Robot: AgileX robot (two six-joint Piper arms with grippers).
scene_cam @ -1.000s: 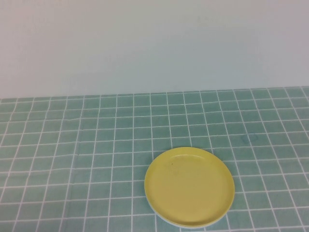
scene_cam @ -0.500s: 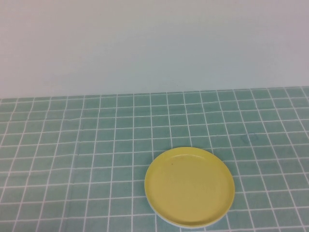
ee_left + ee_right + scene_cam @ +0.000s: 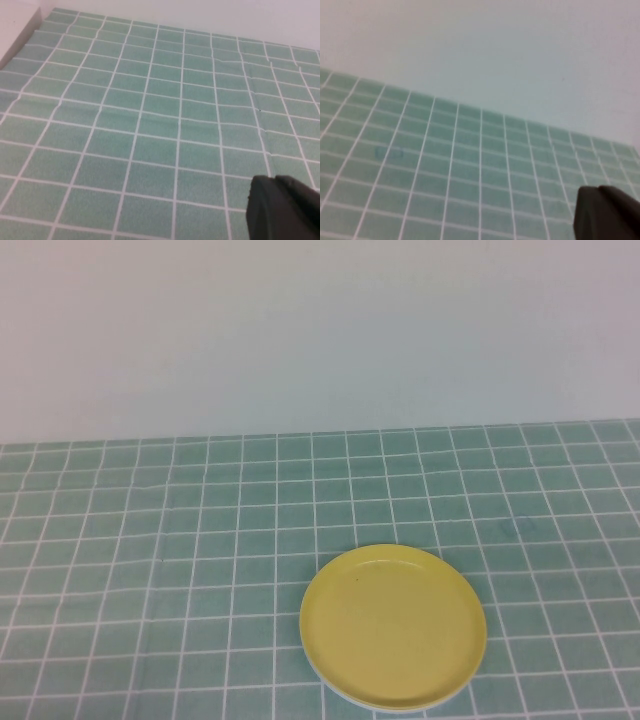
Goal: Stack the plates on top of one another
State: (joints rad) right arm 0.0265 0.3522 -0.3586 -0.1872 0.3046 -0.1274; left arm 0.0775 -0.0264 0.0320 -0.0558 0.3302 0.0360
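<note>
Unlettered green-tiled table [image 3: 150, 540], yellow plate [image 3: 392, 625] topmost.

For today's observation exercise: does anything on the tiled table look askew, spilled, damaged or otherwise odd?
Nothing stands out. The yellow plate lies flat on top, with a pale rim showing beneath its near edge. The tiled table shows no spill. The left hand and right hand, both shut, hold nothing.

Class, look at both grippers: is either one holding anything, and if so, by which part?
Nothing is held. The left gripper and right gripper are shut over bare checked cloth, away from the yellow plate, which tops the stack near the table's front edge.
</note>
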